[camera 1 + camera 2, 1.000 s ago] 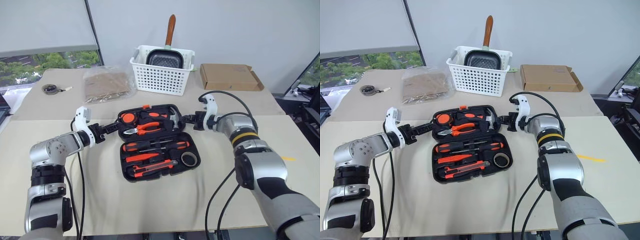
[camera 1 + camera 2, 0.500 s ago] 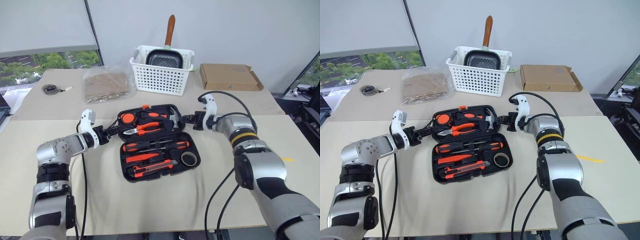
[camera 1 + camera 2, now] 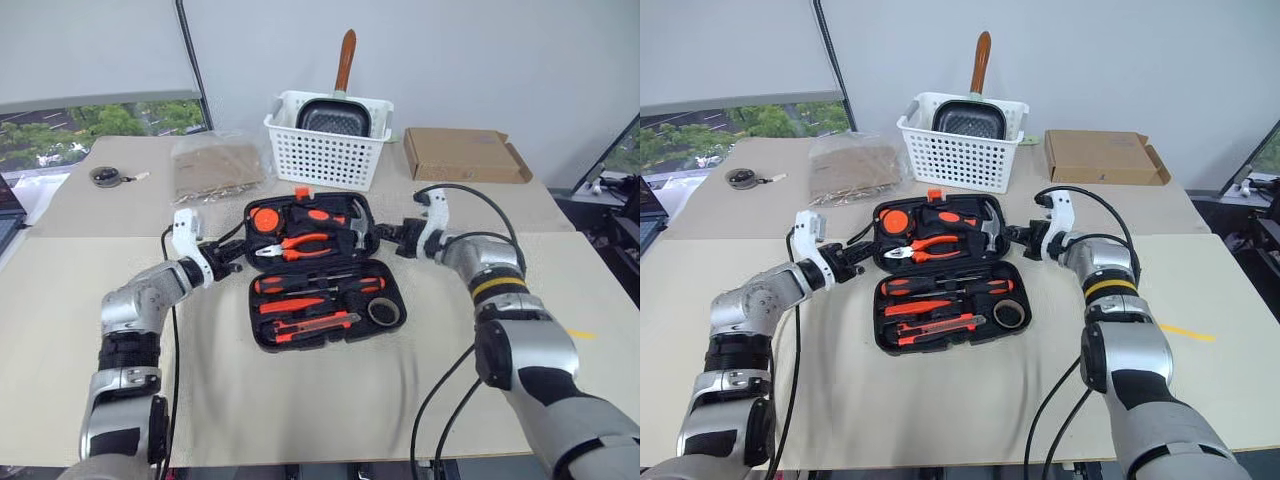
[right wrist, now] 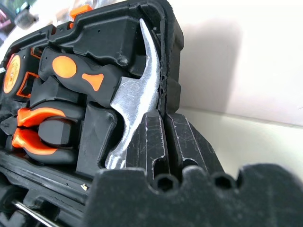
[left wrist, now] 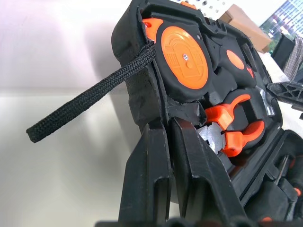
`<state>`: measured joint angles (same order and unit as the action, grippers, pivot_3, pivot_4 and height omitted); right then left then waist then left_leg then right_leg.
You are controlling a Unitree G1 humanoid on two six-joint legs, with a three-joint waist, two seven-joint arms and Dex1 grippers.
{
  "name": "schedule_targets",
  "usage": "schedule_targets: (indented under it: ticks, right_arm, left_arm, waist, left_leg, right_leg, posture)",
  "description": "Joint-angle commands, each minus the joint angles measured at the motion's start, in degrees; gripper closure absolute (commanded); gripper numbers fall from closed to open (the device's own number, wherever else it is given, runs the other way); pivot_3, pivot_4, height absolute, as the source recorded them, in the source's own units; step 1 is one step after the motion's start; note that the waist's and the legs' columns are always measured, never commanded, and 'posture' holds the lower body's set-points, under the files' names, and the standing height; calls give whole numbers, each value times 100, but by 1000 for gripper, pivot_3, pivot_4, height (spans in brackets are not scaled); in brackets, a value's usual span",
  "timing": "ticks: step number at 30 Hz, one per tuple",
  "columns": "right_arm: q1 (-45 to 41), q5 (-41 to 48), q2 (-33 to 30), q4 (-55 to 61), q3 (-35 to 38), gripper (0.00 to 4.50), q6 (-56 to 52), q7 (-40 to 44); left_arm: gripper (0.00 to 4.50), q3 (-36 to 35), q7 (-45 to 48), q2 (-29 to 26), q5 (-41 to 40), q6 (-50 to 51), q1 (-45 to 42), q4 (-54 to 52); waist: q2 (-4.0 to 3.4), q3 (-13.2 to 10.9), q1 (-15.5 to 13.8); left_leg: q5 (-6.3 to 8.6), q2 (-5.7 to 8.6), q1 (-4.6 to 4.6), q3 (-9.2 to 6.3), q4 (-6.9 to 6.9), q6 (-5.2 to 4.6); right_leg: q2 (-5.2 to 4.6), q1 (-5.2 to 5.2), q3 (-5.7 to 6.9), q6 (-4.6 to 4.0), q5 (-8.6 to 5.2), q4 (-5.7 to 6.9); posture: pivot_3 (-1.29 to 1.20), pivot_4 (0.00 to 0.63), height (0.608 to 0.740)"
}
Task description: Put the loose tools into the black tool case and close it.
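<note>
I observed the table (image 3: 300,400) first: a wide beige surface carrying a white slotted basket (image 3: 325,150) and a brown cardboard box (image 3: 465,155) at its far side. The black tool case (image 3: 320,270) lay open at the centre, hinge running left to right, its far half already tilted up and holding a tape measure (image 3: 264,221), pliers (image 3: 300,245) and a hammer (image 3: 355,225), its near half holding the screwdrivers (image 3: 315,283), the utility knife (image 3: 310,326) and a roll of tape (image 3: 381,312). I saw no loose tools outside it.

The left gripper (image 3: 232,253) sat at the left edge of the far half, fingers (image 5: 156,179) closed together against the case wall; whether they pinched the rim I could not tell. The right gripper (image 3: 385,236) sat at the right edge beside the hammer head, fingers (image 4: 156,142) likewise shut, apparently nipping the rim.

I judged the case stiff moulded plastic, moderately heavy when loaded, with smooth, slippery edges. The far half should be taken at both side rims, lifted evenly and folded toward me until the orange latch (image 3: 301,192) seats
</note>
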<state>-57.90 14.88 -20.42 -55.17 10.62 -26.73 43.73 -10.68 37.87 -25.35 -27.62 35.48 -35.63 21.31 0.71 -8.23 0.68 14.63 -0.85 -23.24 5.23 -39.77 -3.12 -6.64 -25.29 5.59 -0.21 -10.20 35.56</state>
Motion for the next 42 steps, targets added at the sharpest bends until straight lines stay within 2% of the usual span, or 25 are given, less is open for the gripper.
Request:
schedule_targets:
  ticks: [1,9,13,21,27,32,34,36,37,38,42]
  right_arm:
    - [48,344,-32,825,225,4500,258,235]
    - [860,332,-36,2034,114,4500,953,482]
    - [1388,267,7,2667,43,4500,1551,494]
    - [2419,-237,-117,3310,-256,4500,3501,468]
    - [2795,-680,-233,3075,-414,4500,5141,322]
    - [3043,-744,-283,2979,-529,4500,5713,347]
    - [3277,-718,-412,3217,-663,4500,5569,516]
    - [3522,-694,-576,3499,-770,3789,5377,684]
    - [3689,-663,-663,3677,-760,3581,5232,678]
    - [3848,-580,-755,3845,-759,3141,5077,740]
    - [4498,-39,-1344,4662,-747,1855,4064,1387]
  left_arm:
    - [4403,365,535,5,328,-894,-519,-86]
    - [4403,754,837,31,1352,-3001,-997,1096]
    - [4403,711,744,107,1527,-3776,-988,1291]
    - [4403,840,464,-5,2078,-4908,2,692]
    - [4403,843,-87,-162,2674,-6208,604,655]
    - [4403,733,-325,-98,2561,-6278,955,504]
    - [4403,759,214,-110,2026,-6043,1279,161]
    - [3772,743,877,-155,1274,-5477,1591,-305]
    - [3610,682,1123,-199,897,-5093,1748,-534]
    - [3190,599,1247,-235,633,-4783,1874,-692]
    - [1789,95,1079,-289,-106,-3719,2283,-1124]
  waist:
    - [0,0,2]
    - [0,0,25]
    - [0,-1,20]
    - [1,-1,14]
    - [1,-1,25]
    - [1,-1,20]
    - [1,-1,24]
    - [0,-1,24]
    - [0,-1,22]
    - [0,-1,12]
    - [-2,-3,-10]
  left_leg:
    - [0,-1,-4,-1,1,0]
    - [3,-3,-11,6,7,-8]
    - [5,-3,-12,11,14,-10]
    - [8,-3,-4,14,14,-15]
    - [10,-4,15,19,11,-18]
    - [28,-12,31,20,10,-49]
    - [28,-14,38,19,6,-49]
    - [29,-18,41,20,6,-50]
    - [30,-20,42,21,7,-51]
    - [29,-20,43,23,5,-49]
    - [32,-20,36,20,1,-54]
  right_leg:
    - [2,-2,3,0,0,-4]
    - [11,-4,5,1,0,-33]
    - [10,-7,4,3,-1,-42]
    - [8,-1,2,5,-3,-45]
    - [4,3,-8,5,-3,-50]
    - [6,7,-10,2,-1,-39]
    - [7,12,-10,1,0,-33]
    - [7,12,-12,-1,0,-32]
    - [5,12,-14,-2,0,-29]
    - [5,12,-15,-3,-1,-24]
    - [3,11,-14,-3,-2,-28]
  posture:
    - [0,150,700]
    - [0,150,700]
    - [0,150,700]
    - [0,150,700]
    - [0,150,700]
    - [0,150,700]
    - [0,150,700]
    - [0,150,700]
    - [0,150,700]
    - [0,150,700]
    - [0,150,700]
